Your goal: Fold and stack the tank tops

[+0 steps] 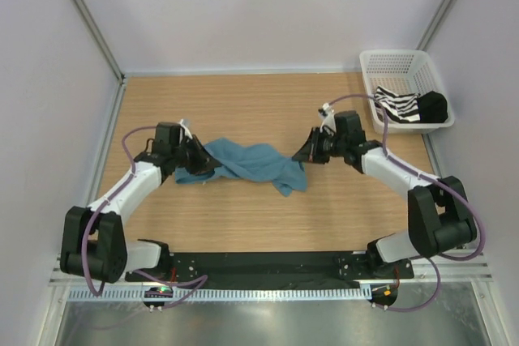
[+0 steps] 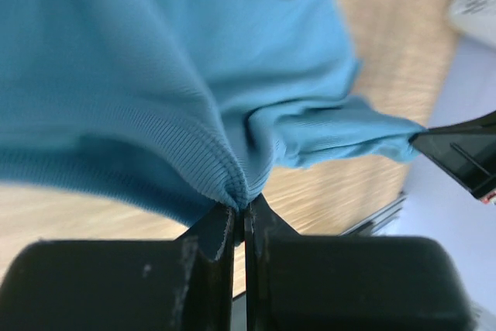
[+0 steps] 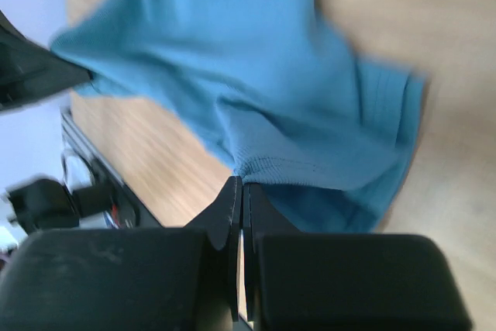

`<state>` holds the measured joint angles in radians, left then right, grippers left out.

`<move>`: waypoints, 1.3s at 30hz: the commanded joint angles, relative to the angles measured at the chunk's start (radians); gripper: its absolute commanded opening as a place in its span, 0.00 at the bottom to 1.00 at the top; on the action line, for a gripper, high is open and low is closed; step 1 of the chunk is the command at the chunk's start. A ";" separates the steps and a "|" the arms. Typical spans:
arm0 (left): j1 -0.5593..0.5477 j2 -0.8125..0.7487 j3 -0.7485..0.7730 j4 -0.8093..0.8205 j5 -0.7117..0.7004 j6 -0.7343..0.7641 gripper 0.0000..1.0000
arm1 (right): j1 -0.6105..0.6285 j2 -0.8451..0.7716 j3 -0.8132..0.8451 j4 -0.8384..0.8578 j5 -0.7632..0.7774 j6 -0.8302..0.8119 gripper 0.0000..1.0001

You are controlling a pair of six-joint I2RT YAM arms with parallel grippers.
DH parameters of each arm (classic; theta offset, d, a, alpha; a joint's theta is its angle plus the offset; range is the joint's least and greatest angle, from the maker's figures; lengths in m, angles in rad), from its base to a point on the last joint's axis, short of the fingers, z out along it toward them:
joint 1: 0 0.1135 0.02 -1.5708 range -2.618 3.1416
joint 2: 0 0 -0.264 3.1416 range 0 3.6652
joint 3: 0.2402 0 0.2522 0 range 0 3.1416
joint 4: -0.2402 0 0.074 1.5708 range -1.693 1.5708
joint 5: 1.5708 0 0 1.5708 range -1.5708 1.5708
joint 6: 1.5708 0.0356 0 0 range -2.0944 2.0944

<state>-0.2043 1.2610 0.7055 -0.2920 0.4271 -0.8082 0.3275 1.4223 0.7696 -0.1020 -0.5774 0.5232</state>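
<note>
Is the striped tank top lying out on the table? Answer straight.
No, the striped tank top sits bunched inside the white mesh basket at the far right, not on the wood.

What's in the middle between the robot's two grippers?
The teal-blue tank top is between the left gripper and the right gripper, each pinching one edge of it. The top view shows this.
</note>
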 commanded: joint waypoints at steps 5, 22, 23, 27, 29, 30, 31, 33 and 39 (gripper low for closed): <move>0.040 0.142 0.348 -0.041 0.226 0.027 0.00 | -0.149 0.112 0.336 -0.079 -0.065 0.027 0.01; 0.046 -0.395 0.579 -0.207 0.125 0.274 0.00 | -0.147 -0.382 0.375 -0.110 -0.177 -0.046 0.01; 0.045 -0.443 0.551 -0.197 0.130 0.276 0.00 | -0.142 -0.481 0.360 -0.108 -0.182 -0.052 0.01; 0.043 -0.619 0.508 -0.141 0.157 0.267 0.00 | -0.122 -0.690 0.260 -0.050 -0.171 -0.011 0.01; 0.043 -0.663 0.505 -0.130 0.162 0.242 0.00 | -0.122 -0.741 0.257 -0.053 -0.144 -0.003 0.01; 0.043 -0.658 0.503 -0.127 0.159 0.228 0.00 | -0.122 -0.746 0.263 -0.056 -0.142 0.001 0.01; 0.043 -0.649 0.505 -0.127 0.163 0.222 0.00 | -0.122 -0.747 0.270 -0.064 -0.139 0.004 0.01; 0.045 -0.593 0.499 -0.127 0.162 0.195 0.00 | -0.120 -0.720 0.298 -0.080 -0.110 0.008 0.01; 0.043 -0.330 0.430 -0.132 0.062 0.098 0.00 | -0.122 -0.482 0.347 -0.249 0.085 -0.028 0.01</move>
<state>-0.1623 0.7963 1.2060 -0.4351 0.5385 -0.6334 0.2077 0.8047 1.0988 -0.2337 -0.6323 0.5053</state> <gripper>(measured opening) 0.022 0.032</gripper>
